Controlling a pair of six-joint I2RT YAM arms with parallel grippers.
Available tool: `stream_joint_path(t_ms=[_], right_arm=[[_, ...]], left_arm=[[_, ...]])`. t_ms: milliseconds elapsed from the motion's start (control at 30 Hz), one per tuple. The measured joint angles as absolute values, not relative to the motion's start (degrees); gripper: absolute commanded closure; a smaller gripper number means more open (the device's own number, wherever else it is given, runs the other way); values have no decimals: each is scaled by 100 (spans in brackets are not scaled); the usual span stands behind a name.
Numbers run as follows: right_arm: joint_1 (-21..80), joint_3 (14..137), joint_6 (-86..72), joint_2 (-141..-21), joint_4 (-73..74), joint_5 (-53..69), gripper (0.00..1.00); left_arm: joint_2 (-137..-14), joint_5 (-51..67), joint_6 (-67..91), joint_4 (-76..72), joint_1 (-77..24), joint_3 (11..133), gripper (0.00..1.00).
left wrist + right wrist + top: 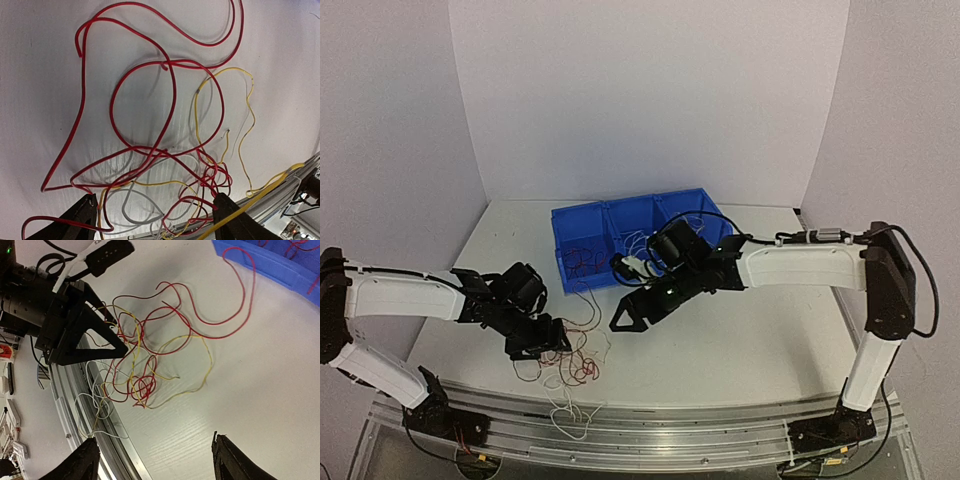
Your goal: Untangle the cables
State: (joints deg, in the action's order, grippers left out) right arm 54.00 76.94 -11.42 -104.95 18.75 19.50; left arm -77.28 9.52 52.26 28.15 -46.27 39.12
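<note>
Cables [570, 368] lay tangled on the counter [740, 340] at six o'clock from the blue bin [561, 245], several red ones inside its left compartment. Left hand [155, 200] and right hand [154, 439] both gaped wide, empty.

Overhead camera faces down-forward from afar — both wrist cameras, close, share the tangled cables [142, 387].

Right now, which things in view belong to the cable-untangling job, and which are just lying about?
Job:
- tangle of thin red, yellow and white wires at the near edge of the white table
- loose thin red wires in the left compartment of the blue plastic three-compartment bin
- the bin itself

Lying about:
- metal rail along the table's front
</note>
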Motion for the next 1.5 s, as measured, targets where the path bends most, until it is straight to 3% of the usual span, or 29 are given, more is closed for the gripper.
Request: stream_joint_path(t_ms=[267, 433, 500, 567, 633, 700, 967, 1133, 1300, 1500], right_arm=[[5718, 8920, -1178, -12113, 1267, 2161, 36], [5806, 9299, -1195, -12562, 1213, 2232, 48], [5858, 9395, -1214, -12647, 1195, 2225, 68], [5893, 9460, -1232, -12723, 1142, 2189, 99], [5925, 9472, -1291, -12760, 1122, 2088, 100], [5948, 9464, -1383, -12764, 1122, 1885, 100], [5830, 8179, -1853, -11468, 907, 592, 100], [4497, 7072, -2301, -9430, 1079, 365, 100], [2866, 6712, -2361, -7998, 1990, -557, 100], [2558, 6694, -2187, -7272, 2782, -1060, 100]], left_arm=[[-8231, 422, 5498, 2666, -4961, 3911, 38], [-8411, 234, 5594, 2571, -5175, 3945, 54], [-8460, 212, 5598, 2525, -5186, 3964, 64], [-8526, 169, 5649, 2488, -5188, 3998, 77], [-8566, 129, 5692, 2467, -5193, 4012, 93], [-8580, 120, 5711, 2457, -5199, 4010, 100], [-8166, -398, 5762, 2642, -5297, 4253, 100], [-7405, -884, 5889, 2939, -5325, 4519, 100], [-6926, -1323, 6017, 3571, -5194, 4562, 100], [-6572, -1458, 5740, 3947, -5116, 4440, 100]])
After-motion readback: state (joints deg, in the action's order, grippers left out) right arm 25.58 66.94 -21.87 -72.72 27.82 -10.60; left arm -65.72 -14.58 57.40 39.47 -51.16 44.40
